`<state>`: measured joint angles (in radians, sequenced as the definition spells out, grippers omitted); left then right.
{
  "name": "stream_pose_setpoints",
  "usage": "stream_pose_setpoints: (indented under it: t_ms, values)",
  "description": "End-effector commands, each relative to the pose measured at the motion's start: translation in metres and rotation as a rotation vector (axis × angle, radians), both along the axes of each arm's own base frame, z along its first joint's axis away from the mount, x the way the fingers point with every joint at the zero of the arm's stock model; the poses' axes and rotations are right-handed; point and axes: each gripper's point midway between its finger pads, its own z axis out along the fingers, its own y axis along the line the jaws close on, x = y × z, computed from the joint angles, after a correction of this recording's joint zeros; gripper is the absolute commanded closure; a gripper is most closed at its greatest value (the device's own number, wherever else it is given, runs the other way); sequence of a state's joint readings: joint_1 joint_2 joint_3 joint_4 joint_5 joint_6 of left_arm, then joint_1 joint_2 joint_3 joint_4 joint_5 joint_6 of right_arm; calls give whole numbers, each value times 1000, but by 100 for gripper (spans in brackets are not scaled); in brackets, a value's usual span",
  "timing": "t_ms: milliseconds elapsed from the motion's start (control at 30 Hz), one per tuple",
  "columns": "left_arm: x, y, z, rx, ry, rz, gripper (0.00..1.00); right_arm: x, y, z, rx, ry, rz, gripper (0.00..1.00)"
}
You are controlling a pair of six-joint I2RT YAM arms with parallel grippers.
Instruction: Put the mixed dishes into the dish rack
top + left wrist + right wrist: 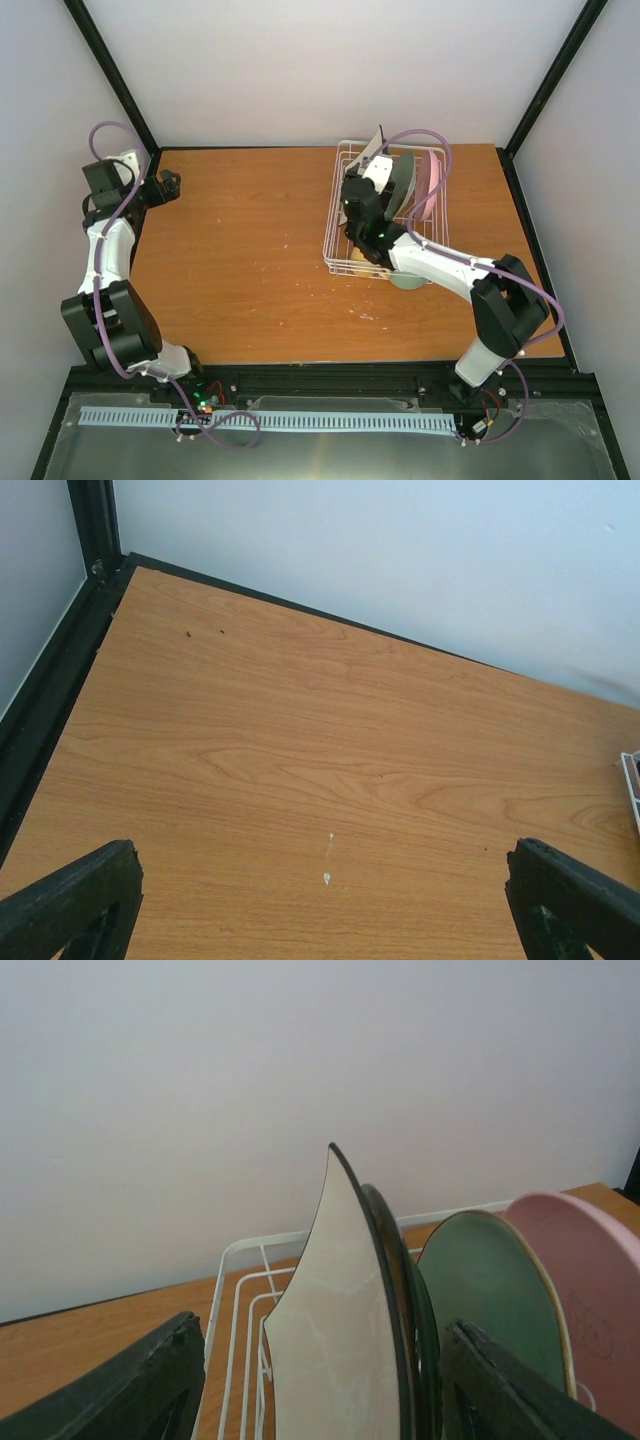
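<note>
Between the right fingers (150,1390), which are spread wide and clamped on nothing, the white square plate (335,1350) is seen standing on edge, one corner pointing up. Just behind it the dark-rimmed cream round plate (392,1235) is slotted. Farther to the fingers' right come the mint-green round plate (490,1290) and the pink round plate (590,1290), all upright in the dish rack (245,1247).

Because the square plate is poised corner-up, it could be tipped against its neighbours or rocked out of its slot if it is brushed by a finger on withdrawal. A straight lift clear of both faces is called for.

The plates are judged hard, smooth and glazed, thin at the rim; the rack is slim white wire with open gaps.

Well off to the left, the left fingers (80,900) are spread over the bare wood-grain tabletop (300,760), with nothing between them.
</note>
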<state>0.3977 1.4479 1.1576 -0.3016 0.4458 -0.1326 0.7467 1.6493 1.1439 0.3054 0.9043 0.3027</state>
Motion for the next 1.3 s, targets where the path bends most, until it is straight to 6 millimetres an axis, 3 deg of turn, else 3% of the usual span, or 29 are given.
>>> stream_pose_setpoints:
  t_ms: [0, 300, 433, 700, 967, 1100, 1267]
  values:
    - [-7, -2, 17, -21, -38, 7, 0, -11, -11, 33, 30, -69, -5, 36]
    - [-18, -28, 59, -68, -196, -83, 0, -52, -39, 117, -16, -205, 62, 30]
    - [-24, -42, 77, -96, -281, -146, 0, -79, -59, 138, -90, -186, 95, 29]
    - [-35, -56, 87, -176, -337, -185, 0, -142, -114, 130, -108, -133, 125, 26]
    - [-72, -58, 140, -29, -527, -124, 0, -194, -174, 110, -76, -94, 47, 25]
    - [-78, -59, 148, -23, -547, -113, 0, -206, -185, 106, -54, -106, 48, 25]
    - [-80, -61, 151, -44, -558, -116, 0, -204, -183, 103, -86, -87, 50, 25]
